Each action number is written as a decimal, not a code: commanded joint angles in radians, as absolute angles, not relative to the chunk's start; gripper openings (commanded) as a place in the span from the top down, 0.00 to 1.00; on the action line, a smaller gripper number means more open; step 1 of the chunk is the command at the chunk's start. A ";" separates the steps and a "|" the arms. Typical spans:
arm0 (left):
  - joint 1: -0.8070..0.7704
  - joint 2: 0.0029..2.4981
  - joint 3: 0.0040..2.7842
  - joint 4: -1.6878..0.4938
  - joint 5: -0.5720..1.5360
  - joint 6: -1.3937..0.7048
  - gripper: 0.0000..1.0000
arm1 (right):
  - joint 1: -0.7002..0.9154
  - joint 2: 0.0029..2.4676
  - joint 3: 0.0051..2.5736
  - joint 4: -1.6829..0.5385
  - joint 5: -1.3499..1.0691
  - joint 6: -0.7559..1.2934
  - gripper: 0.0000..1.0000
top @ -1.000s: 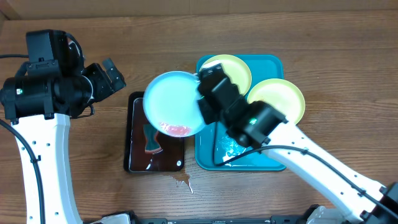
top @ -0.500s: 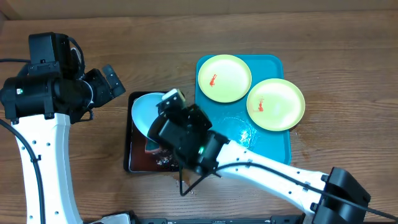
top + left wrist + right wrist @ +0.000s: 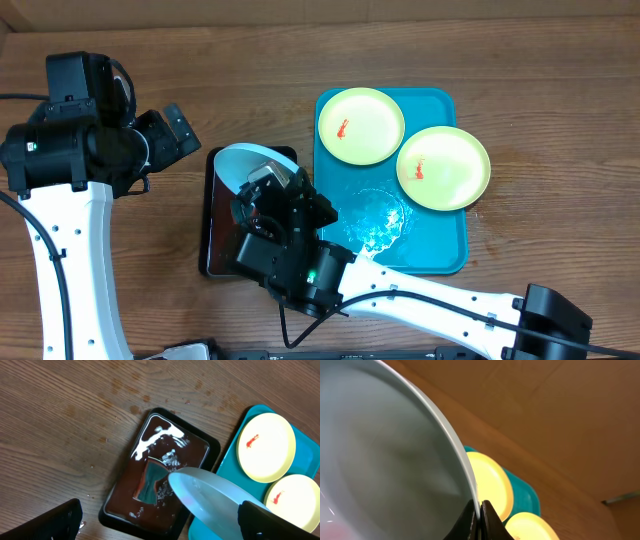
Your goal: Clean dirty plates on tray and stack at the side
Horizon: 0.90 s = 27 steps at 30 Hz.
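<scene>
My right gripper (image 3: 479,510) is shut on the rim of the pale blue-white plate (image 3: 250,162), holding it tilted steeply over the dark tray (image 3: 212,215). The plate fills the left half of the right wrist view (image 3: 385,460) and shows in the left wrist view (image 3: 215,500). Two pale yellow-green plates with red smears lie on the turquoise tray (image 3: 440,250): one at its far left (image 3: 361,125), one to the right (image 3: 443,167). My left gripper (image 3: 160,525) is open and empty, high above the dark tray's left side.
The dark brown-black tray (image 3: 125,505) holds a wet sponge (image 3: 150,480) and foam. Water pools on the turquoise tray's near left (image 3: 375,220). Small drips mark the wood near the dark tray's front (image 3: 293,292).
My right arm moved the blue-white plate a little left over the dark tray and tipped it steeply on edge. The left arm stayed still.
</scene>
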<state>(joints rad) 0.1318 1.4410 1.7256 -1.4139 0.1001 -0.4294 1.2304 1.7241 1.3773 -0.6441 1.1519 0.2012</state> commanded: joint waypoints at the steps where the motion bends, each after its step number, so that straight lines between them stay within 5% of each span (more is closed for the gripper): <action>1: 0.137 1.436 1.742 -1.411 0.086 -0.418 0.00 | 1.246 1.677 1.409 -0.631 1.237 0.197 0.96; 27: 0.137 1.436 1.742 -1.411 0.086 -0.418 0.00 | 1.246 1.677 1.409 -0.629 1.228 0.144 0.96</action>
<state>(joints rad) 0.1318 1.4410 1.7256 -1.4139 0.1001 -0.4294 1.2407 1.7157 1.3773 -0.6376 1.2053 0.1410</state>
